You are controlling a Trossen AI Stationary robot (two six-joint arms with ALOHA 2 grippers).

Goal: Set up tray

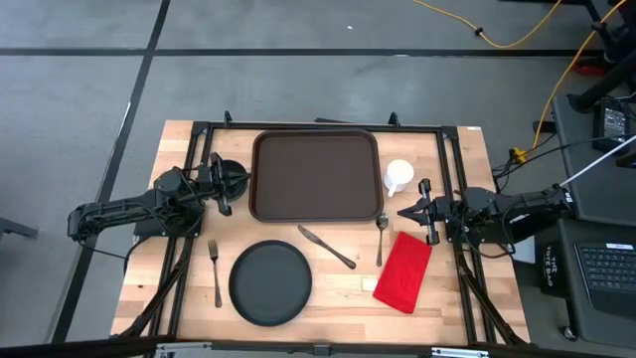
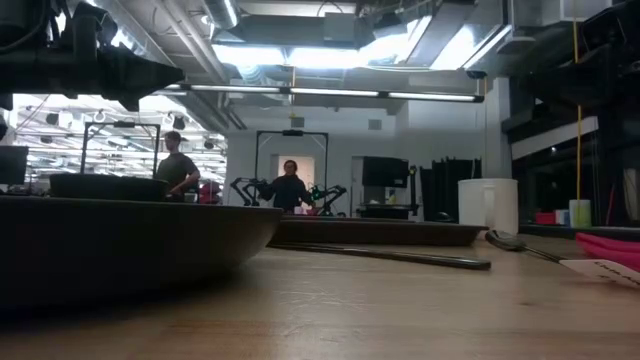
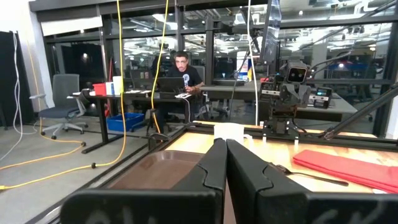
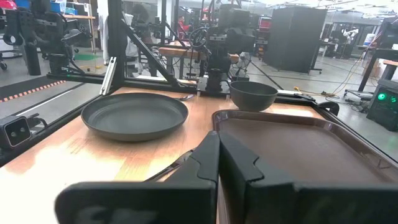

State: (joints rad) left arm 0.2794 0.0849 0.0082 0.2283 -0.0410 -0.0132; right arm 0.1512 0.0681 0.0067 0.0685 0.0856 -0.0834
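At the table's far middle, the tray (image 1: 316, 175), nothing inside.

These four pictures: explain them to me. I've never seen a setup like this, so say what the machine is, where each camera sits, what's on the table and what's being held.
It is a robot with two dark arms at a wooden table. One camera looks straight down, one sits at table height, and one rides on each wrist.

From above, the left gripper waits at the left side and the right gripper at the right. Both are shut and hold nothing.

On the table lie a brown tray, empty, a white mug beside it, a black plate, a fork, a knife, a spoon and a red napkin. A dark bowl shows in the right wrist view. People sit in the room behind.
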